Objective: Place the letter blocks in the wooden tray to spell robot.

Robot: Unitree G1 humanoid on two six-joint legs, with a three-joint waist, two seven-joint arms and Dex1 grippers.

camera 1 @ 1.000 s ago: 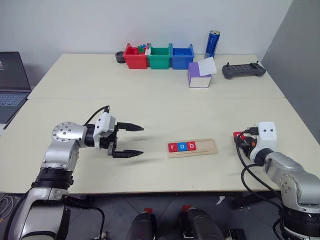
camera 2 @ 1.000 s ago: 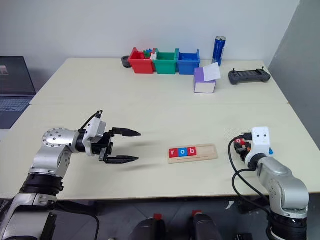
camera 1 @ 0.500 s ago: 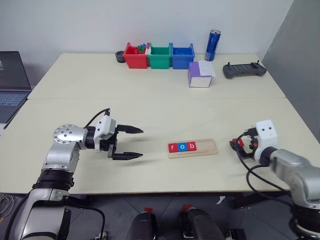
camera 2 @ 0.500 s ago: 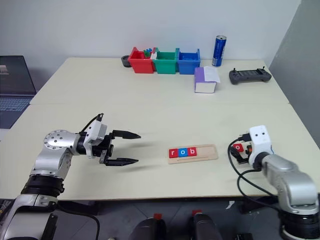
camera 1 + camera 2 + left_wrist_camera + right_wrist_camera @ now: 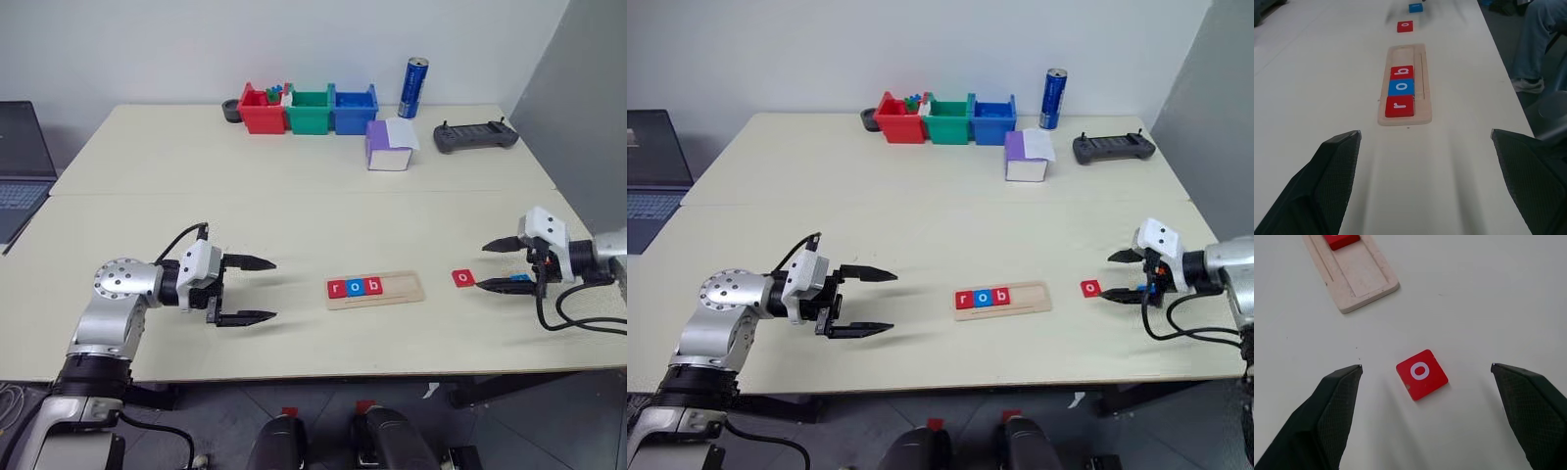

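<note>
- The pale wooden tray (image 5: 376, 290), a long narrow strip with a shallow groove, lies near the front edge of the cream table (image 5: 294, 196), between the two arms.
- Three small flat square letter tiles already sit side by side at its left end: a red "r" (image 5: 337, 288), a blue "o" (image 5: 356, 287) and a red "b" (image 5: 374, 286), each with a white lowercase letter. They read "rob".
- The right part of the groove is bare, with room for more tiles.
- By my judgement the task is a little over half done: a second "o" and a "t" are left to place.
- A red square tile with a white "o" (image 5: 1421, 374) lies flat on the table, apart from the tray's right end, letter facing up.
- A small blue tile (image 5: 1416, 7) lies further along the table past the red "o"; its letter is too blurred to read, though it may be the "t".
- The right gripper (image 5: 503, 265) hangs just beside the red "o" tile, its two black fingers spread wide and holding nothing; in the right wrist view the tile lies between the fingers.
- The left gripper (image 5: 250, 290) hovers over the table to the left of the tray, jaws wide apart and empty.
</note>
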